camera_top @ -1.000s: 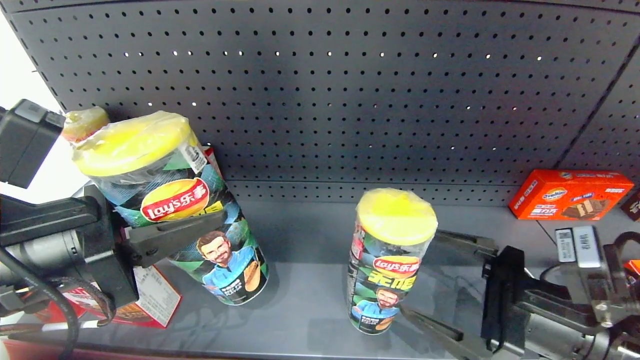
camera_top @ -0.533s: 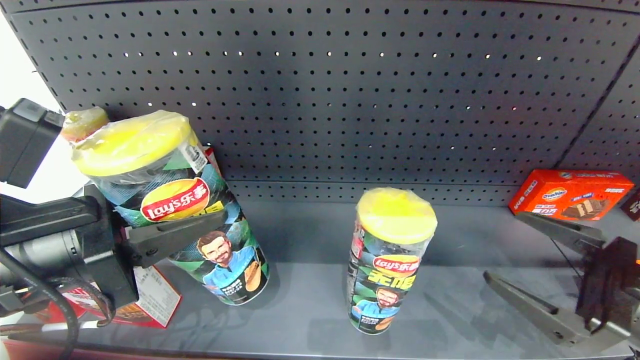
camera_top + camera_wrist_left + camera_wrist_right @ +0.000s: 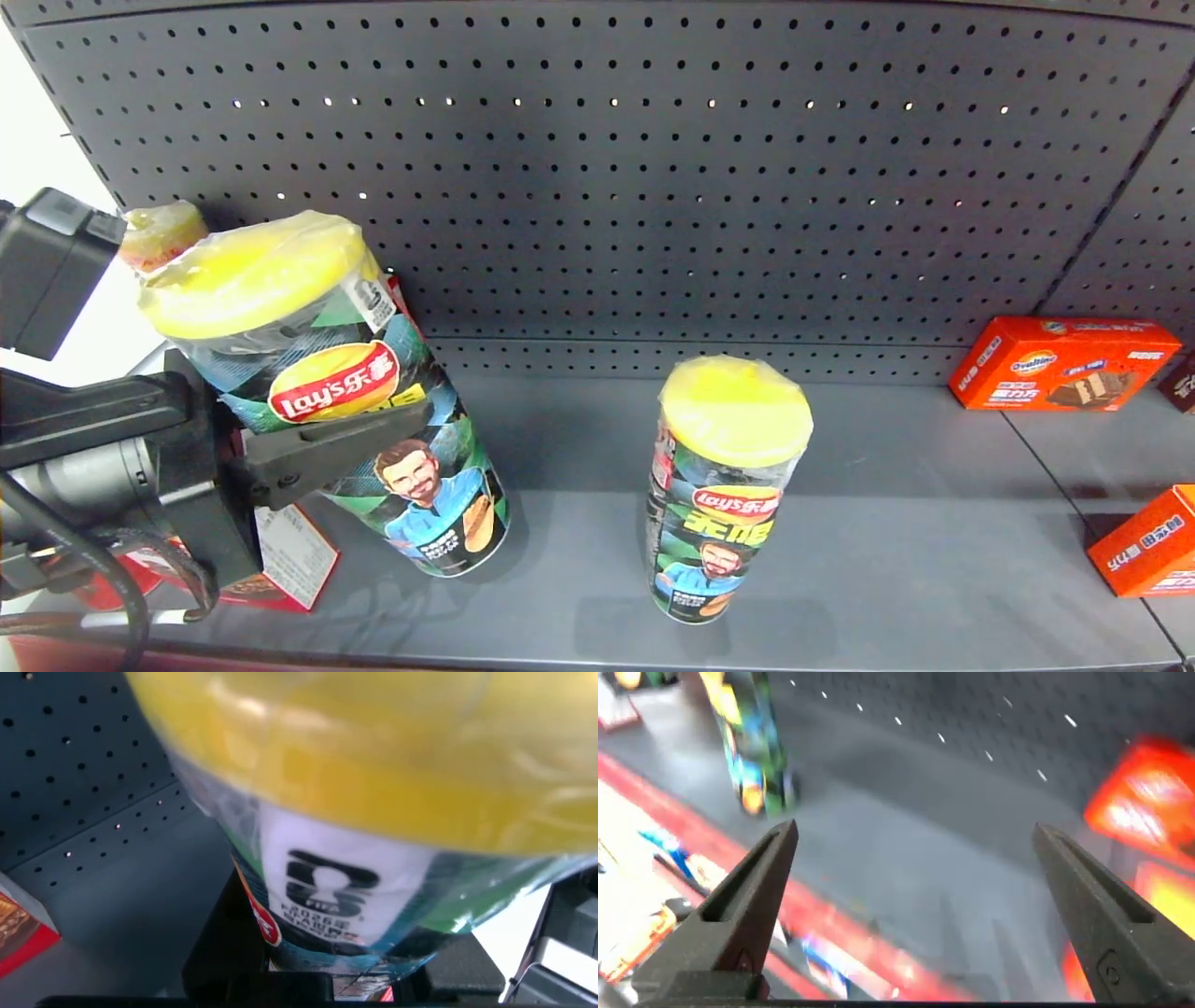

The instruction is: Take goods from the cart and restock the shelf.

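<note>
The grey shelf [image 3: 887,560] has a red strip [image 3: 831,943] along its front edge. Nearest the front stands an upright chip can [image 3: 724,495] with a yellow lid, about midway along the board and apart from everything else. At the near right an orange box [image 3: 1144,553] lies flat by the edge. At the near left a red and white box [image 3: 289,555] lies partly under the left arm. Farther back on the right, a second orange box [image 3: 1064,362] sits just in front of the back wall. Behind all of it rises a dark grey pegboard panel [image 3: 653,187], with light showing through some of its holes.

The left gripper [image 3: 345,439] is at the left end of the shelf, pinching a second chip can [image 3: 420,485] around its middle. One dark finger [image 3: 327,453] lies across the label; the other is hidden behind the can. This can is tilted, its yellow lid leaning out to the left and its base low over the board beside the red and white box. Whether the base touches the shelf cannot be told. Just behind its lid peeks the top of a smaller yellow-lidded can [image 3: 161,231].

The right gripper [image 3: 915,833] hangs before the shelf's front edge, its two fingers spread wide with nothing between them, well apart from the upright can.
</note>
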Controlling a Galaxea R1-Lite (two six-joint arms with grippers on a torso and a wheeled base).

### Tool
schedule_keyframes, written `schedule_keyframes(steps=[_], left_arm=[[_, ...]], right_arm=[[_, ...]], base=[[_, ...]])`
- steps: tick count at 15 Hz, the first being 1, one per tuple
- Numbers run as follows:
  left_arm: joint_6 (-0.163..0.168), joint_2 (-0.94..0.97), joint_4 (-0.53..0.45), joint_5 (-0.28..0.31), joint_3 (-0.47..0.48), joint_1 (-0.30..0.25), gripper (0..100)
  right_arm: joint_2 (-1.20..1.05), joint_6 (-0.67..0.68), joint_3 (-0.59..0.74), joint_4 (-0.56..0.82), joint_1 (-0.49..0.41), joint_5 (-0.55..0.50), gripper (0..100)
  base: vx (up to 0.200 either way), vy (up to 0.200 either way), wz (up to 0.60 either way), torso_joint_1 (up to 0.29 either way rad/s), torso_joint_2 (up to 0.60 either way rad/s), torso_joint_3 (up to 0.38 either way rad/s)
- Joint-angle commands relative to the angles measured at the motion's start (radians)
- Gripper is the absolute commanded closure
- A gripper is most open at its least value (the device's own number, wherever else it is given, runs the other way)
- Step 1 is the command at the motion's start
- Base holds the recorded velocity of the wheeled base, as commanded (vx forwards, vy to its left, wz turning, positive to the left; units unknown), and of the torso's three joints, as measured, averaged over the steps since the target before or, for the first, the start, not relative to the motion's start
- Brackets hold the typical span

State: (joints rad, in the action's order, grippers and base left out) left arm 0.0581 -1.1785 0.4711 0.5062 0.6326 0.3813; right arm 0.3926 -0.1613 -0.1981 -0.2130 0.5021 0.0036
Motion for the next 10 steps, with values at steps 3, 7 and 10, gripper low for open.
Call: schedule_keyframes(steps=[3,7,10], left_arm=[[0.048,0.0,-0.003,-0.003,-0.001,0.001,100],[0.055,0.0,-0.003,-0.049,-0.004,0.033,100],[0.055,-0.001,0.0,-0.054,-0.024,0.047,100]], right_arm=[[-0.393,0.017,0.031,0.302,-0.002,-0.034,0],[-0.393,0.042,0.137,0.293,0.052,-0.16,0],[-0.393,0.06,0.143,0.277,0.11,-0.106,0]], base=[[0.0,0.0,0.0,0.0,0.0,0.0],[0.0,0.0,0.0,0.0,0.0,0.0],[0.0,0.0,0.0,0.0,0.0,0.0]])
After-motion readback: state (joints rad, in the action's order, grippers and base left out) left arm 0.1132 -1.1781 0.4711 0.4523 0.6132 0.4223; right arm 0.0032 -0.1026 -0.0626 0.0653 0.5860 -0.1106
